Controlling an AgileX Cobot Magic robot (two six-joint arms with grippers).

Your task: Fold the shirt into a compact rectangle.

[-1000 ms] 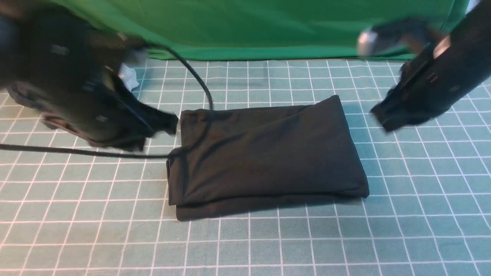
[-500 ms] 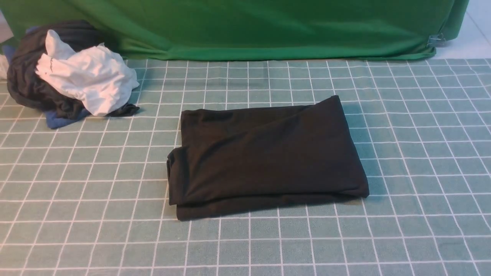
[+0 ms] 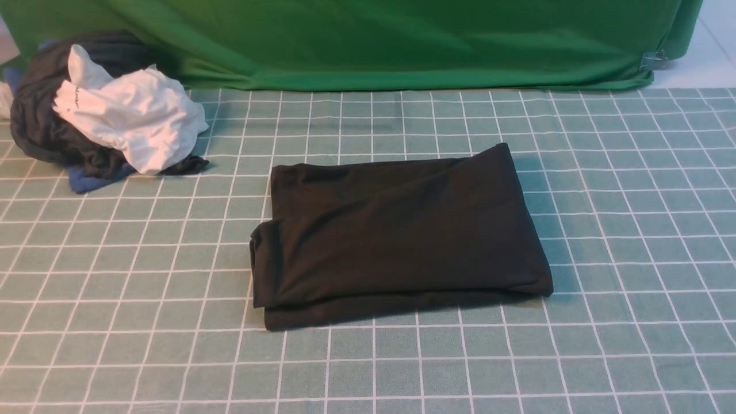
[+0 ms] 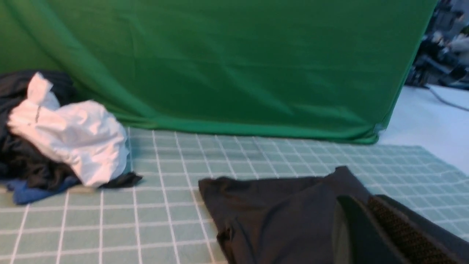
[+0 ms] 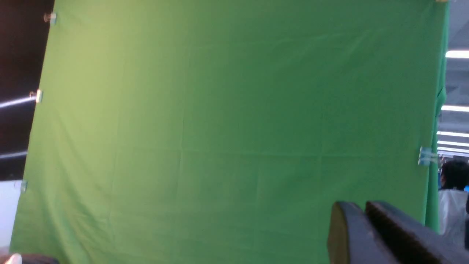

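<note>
Left claw: your left gripper (image 4: 361, 220) shows only in its own wrist view, fingers pressed together with nothing between them. It hangs clear above the cloth, touching nothing.

Right claw: your right gripper (image 5: 361, 227) is raised and faces the green backdrop (image 5: 234, 128). The two fingers look to lie against each other and hold nothing, though only their tips show at the frame's edge, so you should treat that as likely rather than certain.

Shirt: the shirt (image 3: 397, 230) lies flat near the middle of the checked table cover (image 3: 632, 345), folded into a stacked black rectangle with no arm on it.

Done: by the look of it, the folding is essentially finished — sleeves and hem are tucked out of sight and the layers sit on one another.

Left to do: little. The near left corner bulges slightly and a lower layer peeks out along the near edge — you could square those if you want a tidier block.

Around: the heap of dark and blue clothes (image 3: 43, 132) sits at the far left of the table, with the white garment (image 3: 132, 123) crumpled on top, well apart from the shirt.

In the way: nothing lies between either arm and the shirt. The heap is far enough off not to snag.
</note>
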